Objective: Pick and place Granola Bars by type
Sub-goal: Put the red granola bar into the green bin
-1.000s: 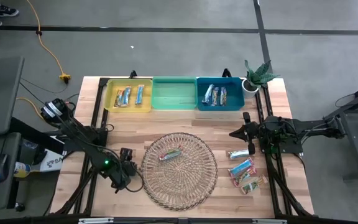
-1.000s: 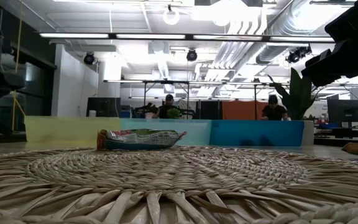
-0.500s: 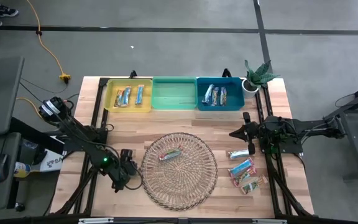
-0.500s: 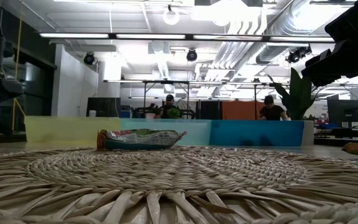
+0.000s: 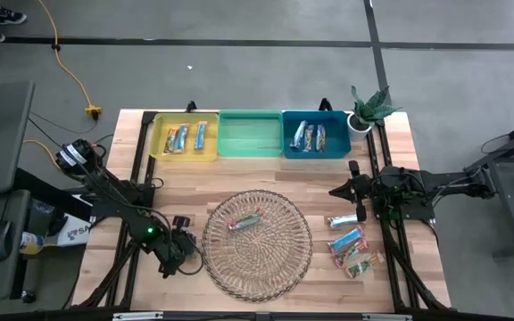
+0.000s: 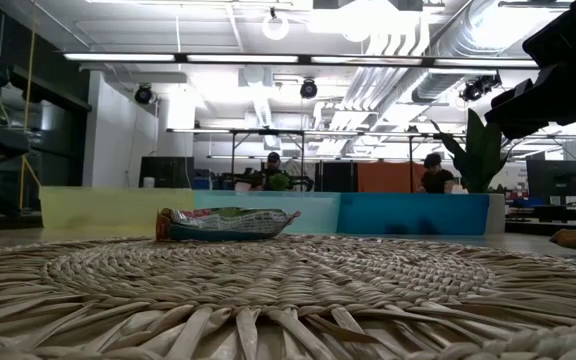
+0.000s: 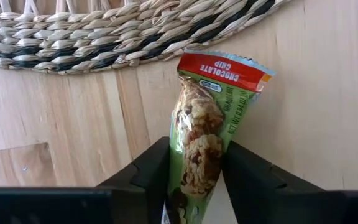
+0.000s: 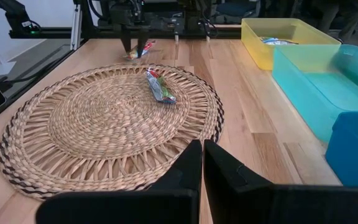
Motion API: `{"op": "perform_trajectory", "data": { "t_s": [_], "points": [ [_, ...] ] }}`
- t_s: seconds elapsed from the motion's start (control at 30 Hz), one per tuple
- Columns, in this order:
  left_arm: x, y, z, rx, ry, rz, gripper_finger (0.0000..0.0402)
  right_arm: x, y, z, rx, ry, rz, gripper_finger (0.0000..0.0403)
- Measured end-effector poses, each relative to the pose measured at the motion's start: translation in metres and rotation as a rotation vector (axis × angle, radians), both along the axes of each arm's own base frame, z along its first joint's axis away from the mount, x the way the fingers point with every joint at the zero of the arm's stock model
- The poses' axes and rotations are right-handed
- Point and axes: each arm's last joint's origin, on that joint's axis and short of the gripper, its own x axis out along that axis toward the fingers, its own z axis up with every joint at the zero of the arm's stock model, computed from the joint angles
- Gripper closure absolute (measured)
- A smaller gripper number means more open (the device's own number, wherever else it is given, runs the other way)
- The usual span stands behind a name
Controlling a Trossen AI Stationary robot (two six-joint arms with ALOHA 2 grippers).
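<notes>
A granola bar in a green wrapper with a red end lies on the wood just left of the round wicker tray. My left gripper is closing on it; the right wrist view shows this gripper and the bar far off. Another bar lies on the tray. Four more bars lie on the wood right of the tray. My right gripper waits shut above the table's right side, touching nothing. My left gripper pinches the bar between its two fingers, one on each long side, in the bar's nearer half. The fingers come steeply from above and lie across the bar. The wrapper is squeezed narrow there. The red end points toward the tray; whether it rests on the wood I cannot tell.
At the far edge stand a yellow bin with three bars, a green bin and a blue bin with bars. A small potted plant stands at the far right corner. People sit in the room beyond the table.
My left gripper has stayed left of the tray, tipped a little, and its fingers have closed in on the bar there. In the low view the reddish bar end at the left edge no longer shows.
</notes>
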Motion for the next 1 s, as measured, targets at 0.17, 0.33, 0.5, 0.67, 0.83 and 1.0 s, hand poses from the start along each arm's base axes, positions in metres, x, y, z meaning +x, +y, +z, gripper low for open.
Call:
{"op": "perform_trajectory", "data": {
  "t_s": [0.17,0.33,0.5,0.67,0.83,1.0],
  "points": [
    [0.0,0.0,0.0,0.007,-0.006,0.002,0.0289,0.0,0.0,0.0,0.0,0.0,0.0,0.0402],
    [0.0,0.0,0.004,0.0,-0.016,0.003,0.0296,0.0,0.0,0.0,0.0,0.0,0.0,0.0402],
    [-0.001,0.005,0.019,0.063,-0.034,0.017,0.0297,0.0,0.0,0.0,0.0,0.0,0.0,0.0402],
    [-0.005,0.01,0.042,0.092,-0.09,0.033,0.0297,0.0,0.0,0.0,0.0,-0.002,0.0,0.0402],
    [-0.006,0.016,0.077,0.068,-0.22,0.071,0.0297,0.0,0.0,0.0,0.0,-0.001,0.0,0.0402],
    [-0.009,0.022,0.122,-0.015,-0.414,0.128,0.0297,0.0,0.0,0.0,0.0,-0.001,0.0,0.0402]
  ]
}}
